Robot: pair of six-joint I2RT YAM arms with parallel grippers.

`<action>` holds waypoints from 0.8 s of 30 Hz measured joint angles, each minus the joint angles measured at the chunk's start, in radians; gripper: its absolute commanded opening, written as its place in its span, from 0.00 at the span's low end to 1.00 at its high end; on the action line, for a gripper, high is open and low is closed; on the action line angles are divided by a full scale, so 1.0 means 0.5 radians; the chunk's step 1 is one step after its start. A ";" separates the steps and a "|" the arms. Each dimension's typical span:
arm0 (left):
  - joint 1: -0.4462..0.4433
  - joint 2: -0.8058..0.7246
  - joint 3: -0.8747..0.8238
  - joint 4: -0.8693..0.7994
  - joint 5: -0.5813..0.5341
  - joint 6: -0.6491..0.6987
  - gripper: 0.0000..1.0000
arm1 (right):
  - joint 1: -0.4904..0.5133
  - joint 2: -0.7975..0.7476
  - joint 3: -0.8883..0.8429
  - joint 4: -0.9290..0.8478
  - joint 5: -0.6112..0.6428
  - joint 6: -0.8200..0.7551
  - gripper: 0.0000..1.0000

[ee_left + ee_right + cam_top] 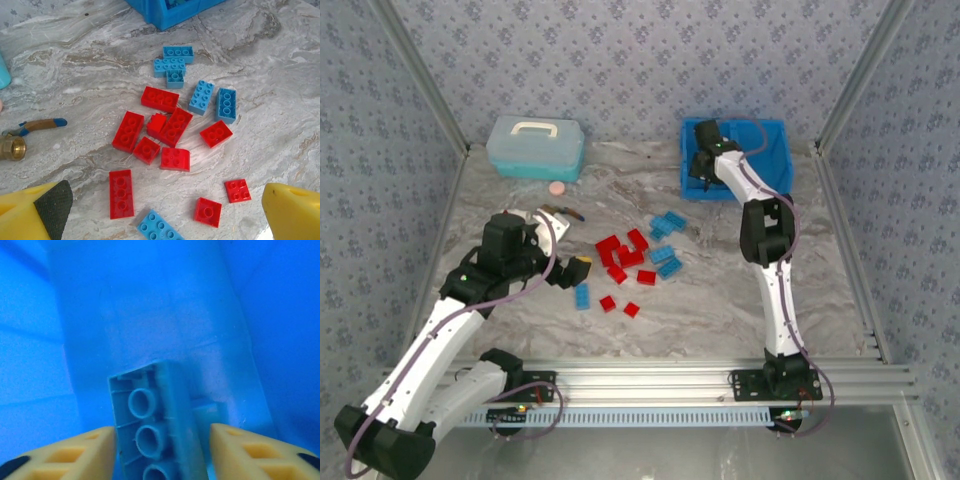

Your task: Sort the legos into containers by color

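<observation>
Right pincer (703,168) hangs over the left part of the bright blue open-topped plastic bin (772,150). On its wrist view a light blue flat plastic brick (150,425) stands between the yellow fingers (75,455), hollow underside to the lens. One finger sits against the brick and a thin gap shows on the other side, so I cannot tell whether it is clamped or loose. Left pincer (165,215) now: jaws spread wide, holding nothing, high over the grey marbled table (280,100). Just ahead of it lie the red flat plastic bricks (165,125), bunched together, with light blue bricks (200,95) beyond and to their right. One lone blue brick (157,227) sits on the table well below its fingertips. Off to its left rests a small brass fitting (12,147) with a blue handle.
</observation>
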 measured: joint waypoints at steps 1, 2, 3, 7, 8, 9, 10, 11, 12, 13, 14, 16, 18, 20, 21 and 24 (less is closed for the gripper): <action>0.000 0.002 -0.010 0.003 0.002 0.005 0.99 | 0.002 -0.002 0.011 -0.008 0.000 -0.002 0.63; 0.000 0.002 -0.022 0.007 0.011 0.005 0.99 | 0.002 -0.013 0.012 -0.017 -0.002 -0.001 0.63; 0.000 0.002 -0.033 0.015 0.024 0.005 0.99 | 0.002 -0.026 0.011 -0.029 0.001 -0.002 0.63; -0.040 0.014 -0.079 0.074 0.059 -0.040 0.99 | 0.011 -0.264 -0.229 0.005 0.001 0.002 0.64; -0.081 0.034 -0.079 0.098 0.056 -0.066 0.98 | 0.018 -0.374 -0.358 0.031 0.000 0.008 0.64; -0.130 0.056 -0.077 0.119 0.042 -0.088 0.97 | 0.025 -0.492 -0.496 0.066 0.000 0.013 0.65; -0.211 0.094 -0.070 0.150 0.024 -0.116 0.96 | 0.039 -0.646 -0.668 0.109 0.001 0.021 0.67; -0.297 0.142 -0.051 0.163 0.003 -0.143 0.95 | 0.053 -0.805 -0.837 0.153 0.000 0.031 0.69; -0.373 0.186 -0.031 0.175 -0.021 -0.164 0.95 | 0.067 -0.935 -0.969 0.190 -0.002 0.037 0.71; -0.465 0.251 -0.001 0.200 -0.055 -0.191 0.93 | 0.085 -1.096 -1.129 0.242 -0.004 0.045 0.73; -0.555 0.327 0.043 0.224 -0.095 -0.213 0.91 | 0.104 -1.270 -1.294 0.288 -0.008 0.053 0.74; -0.719 0.517 0.164 0.264 -0.193 -0.270 0.88 | 0.140 -1.548 -1.552 0.354 -0.015 0.063 0.79; -0.832 0.768 0.333 0.291 -0.274 -0.359 0.85 | 0.173 -1.827 -1.798 0.390 -0.027 0.074 0.87; -0.877 1.018 0.504 0.300 -0.322 -0.459 0.83 | 0.184 -2.040 -1.986 0.397 -0.053 0.085 0.94; -0.884 1.153 0.591 0.310 -0.336 -0.511 0.83 | 0.182 -2.136 -2.068 0.387 -0.068 0.091 0.99; -0.902 1.521 0.808 0.302 -0.379 -0.647 0.81 | 0.169 -2.294 -2.184 0.302 -0.102 0.109 1.00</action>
